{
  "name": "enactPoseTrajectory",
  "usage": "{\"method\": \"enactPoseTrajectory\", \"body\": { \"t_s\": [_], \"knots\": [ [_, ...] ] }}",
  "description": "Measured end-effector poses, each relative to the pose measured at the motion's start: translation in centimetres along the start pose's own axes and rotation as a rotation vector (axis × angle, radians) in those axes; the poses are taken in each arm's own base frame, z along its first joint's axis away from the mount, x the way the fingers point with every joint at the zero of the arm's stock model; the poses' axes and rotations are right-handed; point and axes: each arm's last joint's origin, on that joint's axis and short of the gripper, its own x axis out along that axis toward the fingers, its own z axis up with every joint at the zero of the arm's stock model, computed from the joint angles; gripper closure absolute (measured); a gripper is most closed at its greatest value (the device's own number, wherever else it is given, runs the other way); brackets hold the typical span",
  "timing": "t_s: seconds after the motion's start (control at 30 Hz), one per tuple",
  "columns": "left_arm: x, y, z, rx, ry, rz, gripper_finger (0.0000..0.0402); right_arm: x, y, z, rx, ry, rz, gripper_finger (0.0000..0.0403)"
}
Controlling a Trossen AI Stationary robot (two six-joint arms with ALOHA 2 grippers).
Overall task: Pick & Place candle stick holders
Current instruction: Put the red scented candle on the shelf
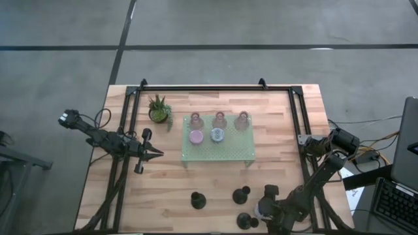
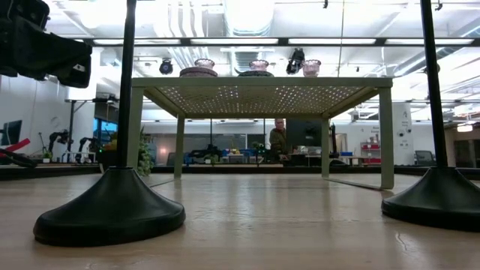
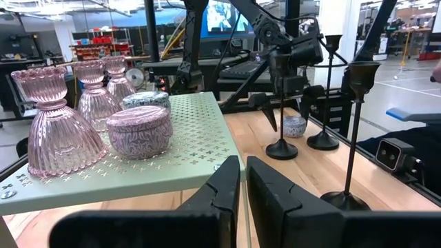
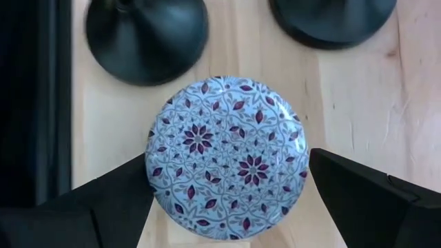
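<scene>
A: Which arm takes the next holder?

B: The right one. Its tool hangs straight above the patterned holder, a round blue-and-purple piece sitting on the table at the near edge. The fingers stand wide apart, one on each side of it, neither touching that I can see.

A: So the thing lies directly below, not off to a side?

B: Yes, centred between the fingers. It's round, so no long axis to line up with; I'd judge a straight descent and a squeeze would do.

A: Anything crowding it?

B: Two black holders stand just beside it, their bases close to its rim. A finger could clip one on the way down.

A: And the left arm?

B: Its tool is closed and empty, waiting near the tray, well away from that holder.

A: Where would it go?

B: Likely the tray, where three glass holders and two lidded ones already stand. The third black holder remains on the table.
</scene>
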Motion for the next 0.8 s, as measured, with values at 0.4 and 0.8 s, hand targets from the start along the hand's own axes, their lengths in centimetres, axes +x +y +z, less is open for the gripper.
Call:
{"method": "enactPoseTrajectory", "body": {
  "t_s": [0.4,0.8],
  "knots": [
    [0.0,0.0,0.0,0.0,0.0,0.0,0.0369,0.22,0.06,0.05,0.004,-0.041,0.015,0.0039],
    [0.0,0.0,0.0,0.0,0.0,0.0,0.0369,0.22,0.05,0.04,-0.004,-0.041,0.013,0.0108]
  ]
}}
